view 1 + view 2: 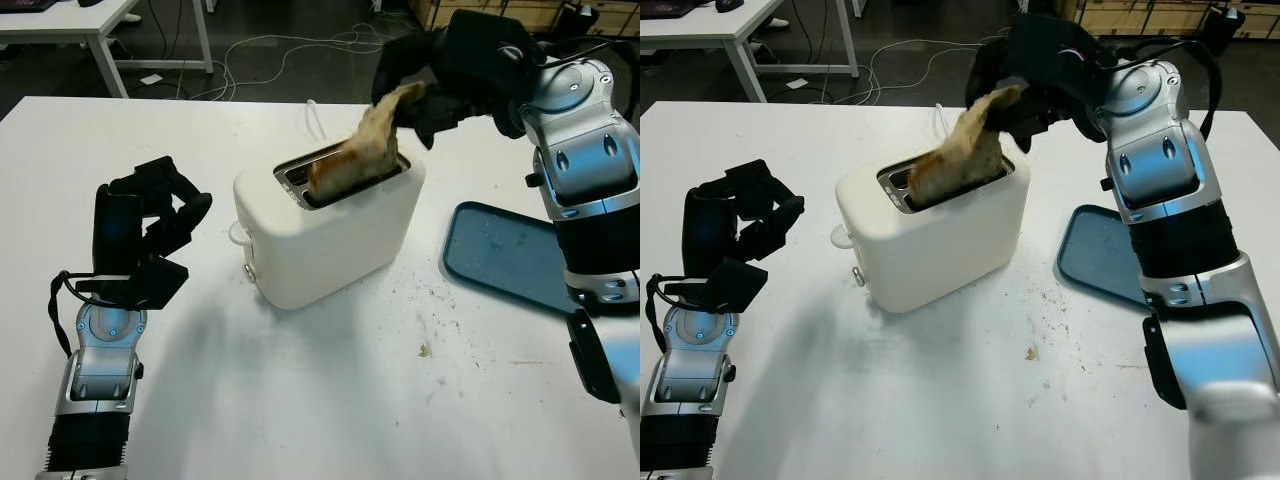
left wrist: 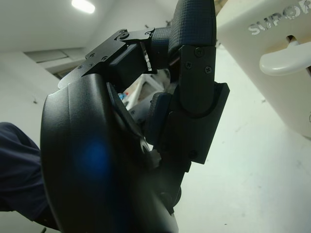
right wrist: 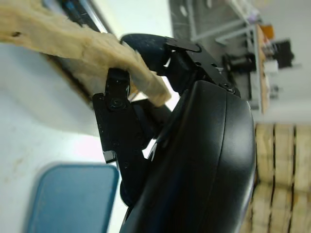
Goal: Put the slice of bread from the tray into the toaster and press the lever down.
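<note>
Limp tan bread slice [image 1: 362, 150]: lower end hidden inside the slot of the white plastic toaster [image 1: 330, 235]. Upper end pinched by the black right hand [image 1: 425, 100] directly above the slot. Black left hand [image 1: 150, 235], fingers curled on nothing, beside the toaster; blue tray [image 1: 500, 255] partly cut off behind the right arm.

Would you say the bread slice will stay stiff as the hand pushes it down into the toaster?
Probably not: the bread slice already bends where the right hand pinches its top. It looks light, and may buckle against the toaster slot.
</note>
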`<state>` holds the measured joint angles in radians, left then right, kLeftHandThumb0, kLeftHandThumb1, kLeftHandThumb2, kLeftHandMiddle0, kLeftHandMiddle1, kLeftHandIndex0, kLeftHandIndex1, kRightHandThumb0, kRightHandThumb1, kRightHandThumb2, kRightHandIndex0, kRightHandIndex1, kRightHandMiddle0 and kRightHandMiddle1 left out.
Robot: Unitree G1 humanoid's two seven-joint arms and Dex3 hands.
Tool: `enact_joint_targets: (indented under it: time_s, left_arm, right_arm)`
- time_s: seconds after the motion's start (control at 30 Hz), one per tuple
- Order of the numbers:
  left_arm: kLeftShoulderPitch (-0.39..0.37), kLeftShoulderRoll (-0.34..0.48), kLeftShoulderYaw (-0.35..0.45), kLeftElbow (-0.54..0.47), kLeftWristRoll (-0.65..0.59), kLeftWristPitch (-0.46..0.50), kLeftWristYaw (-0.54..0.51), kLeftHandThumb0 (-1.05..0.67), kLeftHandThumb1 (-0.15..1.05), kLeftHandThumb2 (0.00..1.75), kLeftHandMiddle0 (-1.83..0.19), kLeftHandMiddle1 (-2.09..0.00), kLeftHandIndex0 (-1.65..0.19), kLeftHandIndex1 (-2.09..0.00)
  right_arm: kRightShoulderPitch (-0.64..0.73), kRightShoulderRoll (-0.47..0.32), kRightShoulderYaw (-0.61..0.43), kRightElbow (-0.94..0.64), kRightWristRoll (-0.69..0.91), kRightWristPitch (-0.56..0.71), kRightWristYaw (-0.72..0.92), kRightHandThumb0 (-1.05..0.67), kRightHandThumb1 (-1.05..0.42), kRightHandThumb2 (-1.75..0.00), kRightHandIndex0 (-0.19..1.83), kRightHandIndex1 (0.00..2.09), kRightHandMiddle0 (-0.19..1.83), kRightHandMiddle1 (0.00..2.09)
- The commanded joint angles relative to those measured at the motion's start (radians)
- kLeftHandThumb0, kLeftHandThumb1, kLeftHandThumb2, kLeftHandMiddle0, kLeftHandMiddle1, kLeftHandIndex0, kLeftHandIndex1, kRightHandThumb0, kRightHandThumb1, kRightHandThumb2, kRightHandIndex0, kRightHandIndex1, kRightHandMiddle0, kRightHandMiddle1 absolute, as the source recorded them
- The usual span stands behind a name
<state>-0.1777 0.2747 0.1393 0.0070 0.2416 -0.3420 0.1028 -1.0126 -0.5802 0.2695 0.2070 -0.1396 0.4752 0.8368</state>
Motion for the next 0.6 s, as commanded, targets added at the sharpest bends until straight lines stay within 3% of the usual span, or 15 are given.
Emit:
enact_joint_targets:
  time_s: [0.0, 0.07, 0.17, 0.57]
  left_arm:
    - [0.008, -0.004, -0.002, -0.005, -0.001, 0.000, 0.007, -0.81, 0.92, 0.36, -1.30, -1.61, -1.06, -1.50]
    - [0.010, -0.006, -0.002, -0.010, -0.002, 0.006, 0.005, -0.82, 0.92, 0.36, -1.30, -1.62, -1.07, -1.51]
    - [0.012, -0.008, -0.001, -0.012, -0.001, 0.005, 0.006, -0.81, 0.92, 0.35, -1.30, -1.62, -1.07, -1.52]
    - [0.011, -0.009, 0.000, -0.008, 0.001, -0.003, 0.015, -0.81, 0.92, 0.37, -1.30, -1.62, -1.06, -1.52]
  right_arm:
    - [-0.031, -0.033, 0.026, 0.010, -0.013, -0.070, 0.060, -0.67, -0.92, -0.12, 0.29, 0.72, 0.58, 0.21]
    - [-0.050, -0.052, 0.052, 0.025, -0.023, -0.121, 0.125, -0.66, -0.89, -0.04, 0.14, 0.56, 0.48, 0.05]
    - [-0.070, -0.067, 0.071, 0.043, -0.035, -0.178, 0.195, -0.65, -0.86, -0.01, 0.03, 0.49, 0.40, 0.01]
    - [-0.082, -0.082, 0.081, 0.055, -0.096, -0.277, 0.254, -0.57, -0.77, 0.00, 0.00, 0.44, 0.27, 0.00]
